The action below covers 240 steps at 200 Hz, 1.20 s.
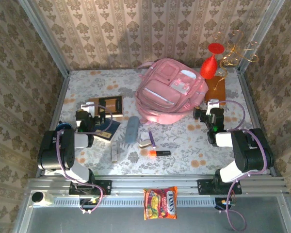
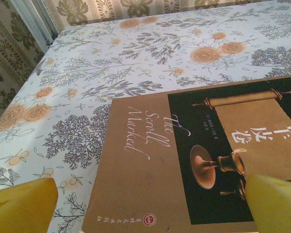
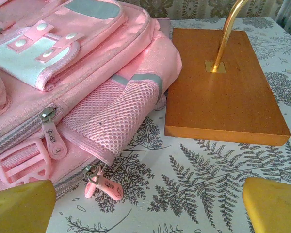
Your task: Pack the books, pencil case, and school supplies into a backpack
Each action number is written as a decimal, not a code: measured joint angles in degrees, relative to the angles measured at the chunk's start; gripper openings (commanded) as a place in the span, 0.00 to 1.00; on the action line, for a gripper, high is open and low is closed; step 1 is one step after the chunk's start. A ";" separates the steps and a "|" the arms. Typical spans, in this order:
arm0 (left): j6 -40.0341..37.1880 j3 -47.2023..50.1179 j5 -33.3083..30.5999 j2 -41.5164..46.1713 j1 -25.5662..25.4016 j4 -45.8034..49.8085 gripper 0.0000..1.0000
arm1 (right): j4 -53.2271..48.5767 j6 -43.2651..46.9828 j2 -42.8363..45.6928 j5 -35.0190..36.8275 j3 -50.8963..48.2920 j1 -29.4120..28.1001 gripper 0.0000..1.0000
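Observation:
The pink backpack (image 1: 169, 92) lies at the back centre, and its mesh side pocket and zip pulls show in the right wrist view (image 3: 63, 73). A brown book (image 1: 110, 105) lies left of it. My left gripper (image 1: 88, 108) hangs open over this book's near corner (image 2: 150, 170), yellow fingertips (image 2: 19, 206) wide apart. A navy book (image 1: 108, 129), the grey-blue pencil case (image 1: 132, 129), a pale stick (image 1: 114, 152), a beige-white piece (image 1: 145, 143), a purple pen (image 1: 152, 139) and an orange-and-black marker (image 1: 158, 153) lie in front. My right gripper (image 1: 212, 104) is open and empty beside the backpack's right side (image 3: 148, 211).
An orange-brown slab (image 3: 223, 92) with a gold wire stem stands right of the backpack, with a red cone-shaped ornament (image 1: 209, 63) behind it. An orange snack packet (image 1: 160, 203) lies on the metal rail in front of the table. Patterned walls close in three sides.

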<state>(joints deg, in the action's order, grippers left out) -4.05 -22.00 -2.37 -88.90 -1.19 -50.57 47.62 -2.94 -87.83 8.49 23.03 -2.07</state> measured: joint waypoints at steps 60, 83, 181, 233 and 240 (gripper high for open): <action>0.00 0.00 -0.02 0.00 0.00 0.00 1.00 | 0.00 0.00 0.00 0.00 0.00 0.00 1.00; 0.00 0.00 -0.02 0.00 0.00 0.00 1.00 | 0.00 0.00 0.00 0.00 0.00 0.00 1.00; 0.02 0.00 0.00 0.00 0.00 0.00 1.00 | 0.00 0.00 0.00 0.00 0.00 0.00 1.00; 0.02 0.00 0.00 0.00 0.00 -0.02 1.00 | -0.42 -0.02 0.26 0.09 0.02 0.00 1.00; 0.07 0.00 -0.02 0.02 0.00 -0.02 1.00 | -1.68 -0.07 1.03 0.26 0.13 0.00 1.00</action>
<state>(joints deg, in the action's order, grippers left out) -3.99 -22.00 -2.39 -88.88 -1.19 -50.59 45.93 -3.01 -86.80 8.75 23.16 -2.07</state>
